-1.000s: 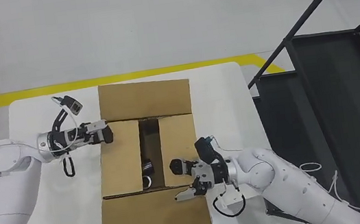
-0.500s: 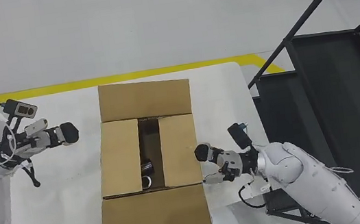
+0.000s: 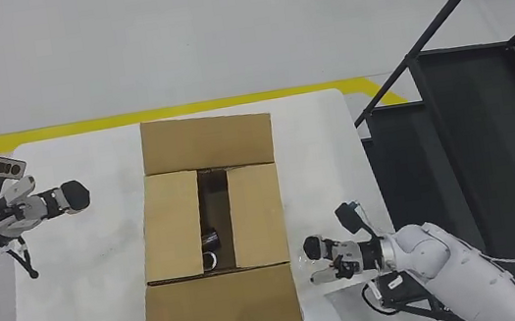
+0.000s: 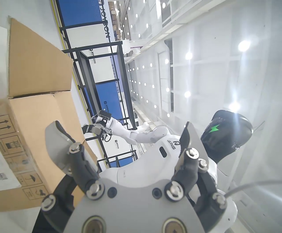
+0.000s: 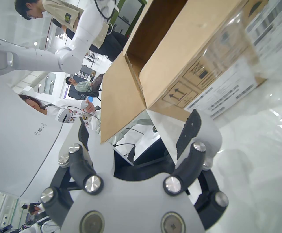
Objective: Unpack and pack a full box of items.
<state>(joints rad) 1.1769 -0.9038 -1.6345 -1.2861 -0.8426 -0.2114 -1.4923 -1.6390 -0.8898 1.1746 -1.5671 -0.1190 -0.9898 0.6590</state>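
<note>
While the box (image 3: 206, 143) stands open-flapped at mid-tabletop (image 3: 83, 294), you find the left end effector (image 3: 72, 195) released and empty, well apart from it. The right end effector (image 3: 317, 259), likewise released and empty, sits near the box's opposite corner.

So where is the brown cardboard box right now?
In the top view, the brown cardboard box sits flaps-open on the white table, between the left gripper and the right gripper.

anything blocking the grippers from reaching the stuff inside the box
Yes. On the cardboard box, the left flap and right flap lie folded in over the opening, leaving a narrow gap where a dark item shows. The left gripper and right gripper sit outside the box, open.
</note>
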